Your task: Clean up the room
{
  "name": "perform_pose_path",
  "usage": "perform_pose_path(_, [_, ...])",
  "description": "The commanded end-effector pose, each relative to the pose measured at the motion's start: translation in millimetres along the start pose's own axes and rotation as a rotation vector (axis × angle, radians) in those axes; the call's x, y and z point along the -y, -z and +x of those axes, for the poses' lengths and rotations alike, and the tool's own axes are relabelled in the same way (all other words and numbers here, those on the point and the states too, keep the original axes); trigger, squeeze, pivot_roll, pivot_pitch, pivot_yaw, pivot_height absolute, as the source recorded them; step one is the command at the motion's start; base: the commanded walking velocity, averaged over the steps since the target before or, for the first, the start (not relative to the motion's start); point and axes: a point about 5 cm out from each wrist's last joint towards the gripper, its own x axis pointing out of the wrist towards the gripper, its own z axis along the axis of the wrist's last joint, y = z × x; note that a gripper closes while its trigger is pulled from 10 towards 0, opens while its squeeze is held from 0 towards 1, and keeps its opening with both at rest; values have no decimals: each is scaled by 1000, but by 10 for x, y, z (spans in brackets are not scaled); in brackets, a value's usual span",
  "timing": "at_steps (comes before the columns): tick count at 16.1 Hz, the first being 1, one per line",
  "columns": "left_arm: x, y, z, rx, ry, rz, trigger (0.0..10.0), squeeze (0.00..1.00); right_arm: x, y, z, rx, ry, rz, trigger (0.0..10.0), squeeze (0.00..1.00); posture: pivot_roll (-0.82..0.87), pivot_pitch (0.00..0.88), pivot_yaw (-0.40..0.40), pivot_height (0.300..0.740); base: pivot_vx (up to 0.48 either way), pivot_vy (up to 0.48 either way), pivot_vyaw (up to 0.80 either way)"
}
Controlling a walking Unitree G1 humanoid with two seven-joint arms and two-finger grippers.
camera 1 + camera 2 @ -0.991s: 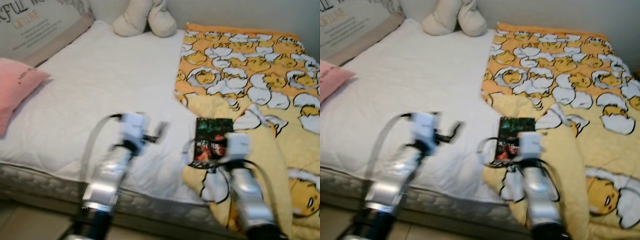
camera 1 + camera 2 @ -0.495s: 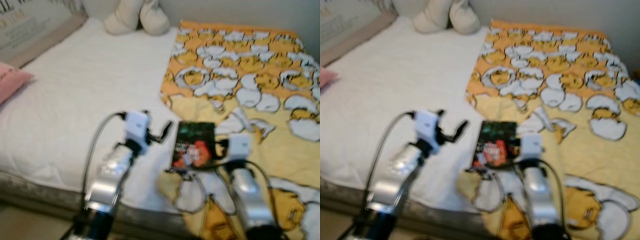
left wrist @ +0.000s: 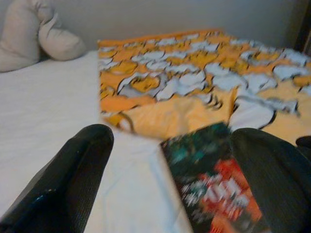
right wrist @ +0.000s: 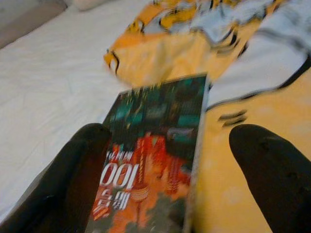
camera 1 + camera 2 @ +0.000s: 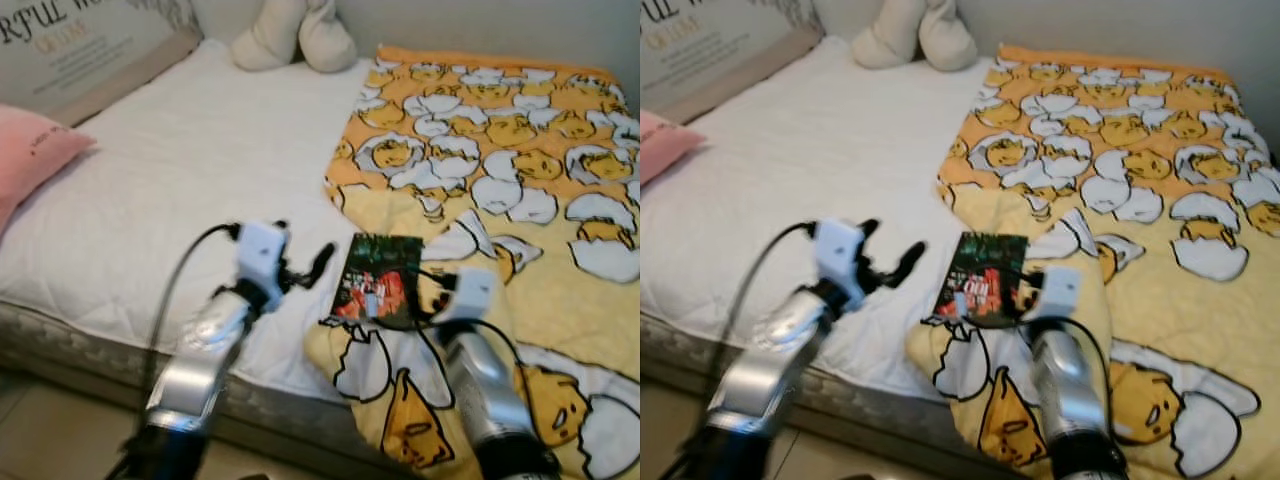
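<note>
Dark green-and-red paperback book (image 5: 377, 280) lies on the yellow egg-print blanket (image 5: 520, 190) — right gripper (image 4: 160, 165) and left gripper (image 3: 170, 170) flank it, jaws open.

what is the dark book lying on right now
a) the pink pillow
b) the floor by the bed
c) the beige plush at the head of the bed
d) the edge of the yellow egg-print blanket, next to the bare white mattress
d: the book lies flat on the near edge of the yellow blanket, beside the white mattress, with the open right gripper hovering over it.
</note>
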Motion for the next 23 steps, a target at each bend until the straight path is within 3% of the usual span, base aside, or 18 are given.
perform_pose_path(1, [-66,-46,-64,-5,0,8,10000,0,-53,38,49,-31,-14,21,10000,0,84,49,74,740,0,0,0])
perform_pose_path(3, [-184,-76,-238,-48,-11,43,10000,0,-142,98,166,-85,5,-3,10000,0,165,110,105,740,0,0,0])
perform_pose_path(9, [-354,-139,-534,-112,-56,76,10000,0,-246,127,294,-142,86,-122,10000,0,243,158,146,740,0,0,0])
perform_pose_path(13, [-336,-146,-605,-143,-65,62,10000,0,-453,90,361,-127,33,-170,10000,0,242,174,135,740,0,0,0])
perform_pose_path(16, [-292,-134,-590,-152,-59,44,10000,0,-443,114,341,-111,39,-196,10000,0,216,180,127,740,0,0,0])
perform_pose_path(17, [-276,-129,-579,-154,-55,39,10000,0,-424,156,321,-123,42,-172,0,0,212,181,130,740,0,0,0])
perform_pose_path(19, [-264,-131,-566,-157,-49,33,10000,0,-428,226,300,-160,42,-80,0,0,210,184,137,740,0,0,0])
perform_pose_path(20, [-265,-130,-558,-163,-42,30,10000,0,-457,291,287,-208,51,49,0,0,208,185,143,740,0,0,0])
perform_pose_path(21, [-273,-135,-553,-164,-39,32,10000,0,-473,292,293,-216,53,122,0,0,209,187,147,740,0,0,0])
perform_pose_path(23, [-287,-140,-542,-168,-38,30,10000,0,-526,248,323,-206,31,191,0,0,205,190,157,740,0,0,0])
